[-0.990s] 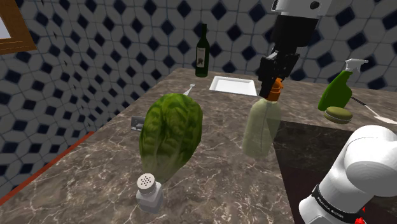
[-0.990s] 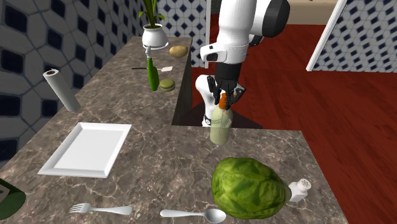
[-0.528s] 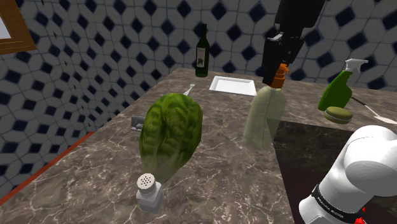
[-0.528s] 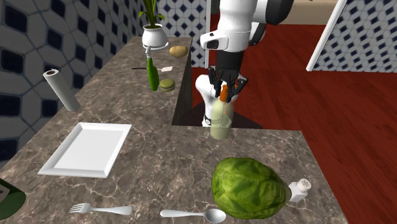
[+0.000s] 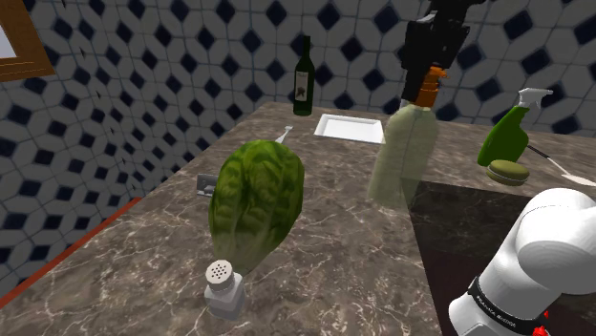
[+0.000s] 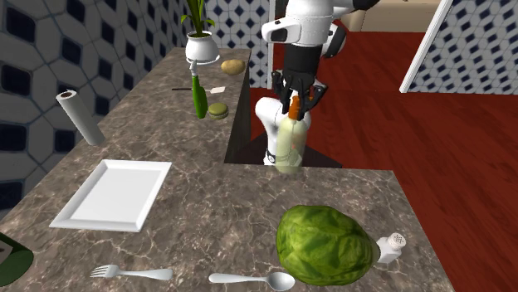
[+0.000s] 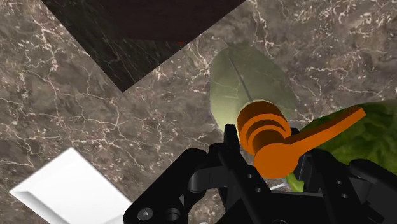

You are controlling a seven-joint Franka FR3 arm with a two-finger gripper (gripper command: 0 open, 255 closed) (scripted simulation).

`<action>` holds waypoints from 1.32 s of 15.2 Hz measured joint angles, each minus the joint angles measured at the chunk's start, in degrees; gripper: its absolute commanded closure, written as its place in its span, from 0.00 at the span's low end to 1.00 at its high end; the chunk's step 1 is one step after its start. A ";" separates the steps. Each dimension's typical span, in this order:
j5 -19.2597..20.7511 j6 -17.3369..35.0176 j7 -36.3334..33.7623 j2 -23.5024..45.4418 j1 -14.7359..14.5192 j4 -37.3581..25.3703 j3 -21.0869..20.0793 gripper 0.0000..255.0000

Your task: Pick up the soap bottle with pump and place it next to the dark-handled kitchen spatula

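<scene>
At shoulder view's top, hand [image 5: 430,74] cropped, clasping soap bottle [image 5: 403,157] neck

Got black gripper [image 6: 295,103] pinching pale soap bottle [image 6: 289,146] by its orange pump, at tabletop's [image 6: 212,207] far edge, beyond the lettuce [image 6: 322,246].

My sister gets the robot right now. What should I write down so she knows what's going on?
The gripper is shut on the soap bottle, clasping it at its orange pump.
The soap bottle is pale green and seems to be lifted just off the counter.
The spatula lies on the other counter stretch, near the green spray bottle.
Done: the grasp and, it seems, the lift.
Left: carry the bottle over, set it down next to the spatula and let go.
</scene>
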State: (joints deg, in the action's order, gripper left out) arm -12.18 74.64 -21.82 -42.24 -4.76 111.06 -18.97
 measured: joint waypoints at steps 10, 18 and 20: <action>6.15 -6.41 9.97 -10.82 -1.22 5.94 11.58 1.00; 14.84 -11.62 19.22 -18.50 -1.88 8.69 21.81 1.00; 17.10 -12.59 21.33 -19.79 -2.04 8.87 24.08 1.00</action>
State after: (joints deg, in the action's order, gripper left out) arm 4.93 62.05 -0.48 -62.03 -6.79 119.93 5.11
